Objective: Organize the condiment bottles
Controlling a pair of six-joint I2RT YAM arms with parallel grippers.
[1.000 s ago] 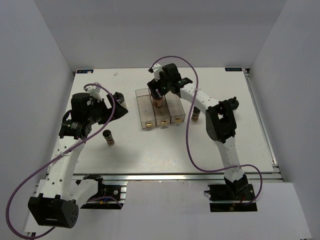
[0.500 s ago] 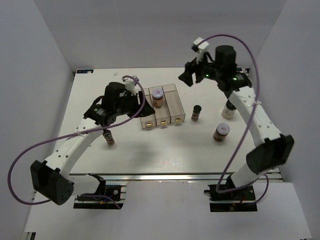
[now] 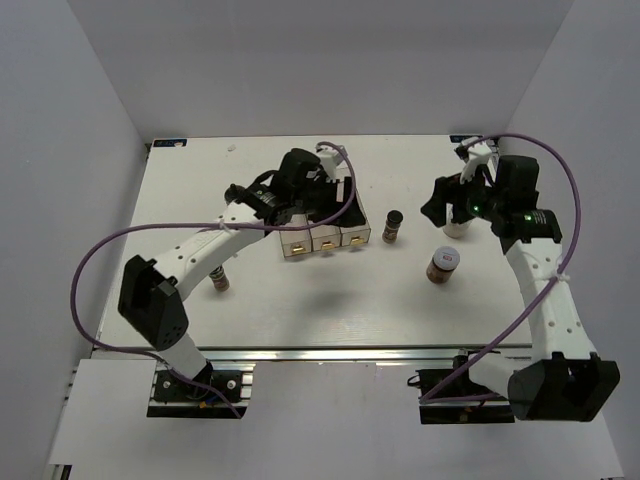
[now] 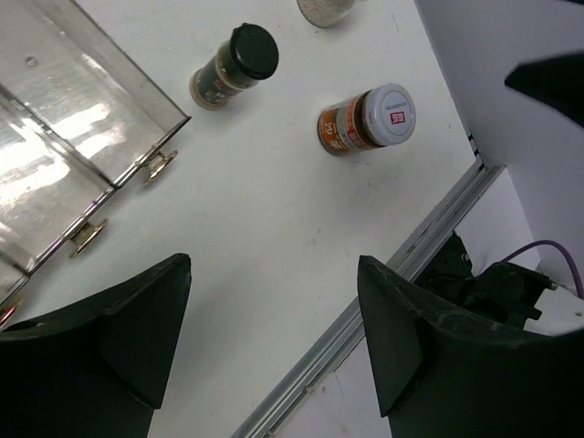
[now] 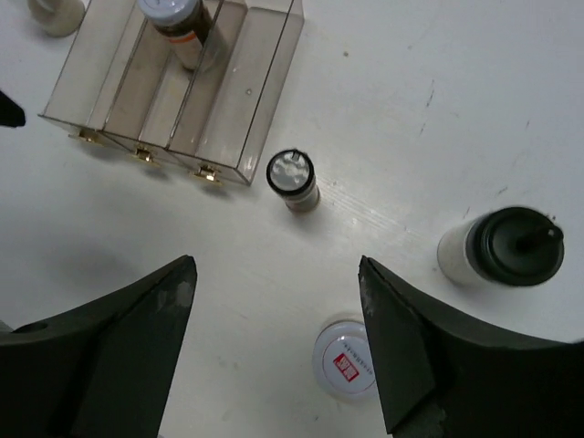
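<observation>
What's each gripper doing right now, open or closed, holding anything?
Left gripper: open, holding nothing.
Right gripper: open, holding nothing.

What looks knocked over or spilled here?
Nothing stands out. Every jar in view stands upright and nothing is spilled. One brown jar sits in the tray; the slim jar, white jar and pale-lidded jar stand loose on the table.
</observation>
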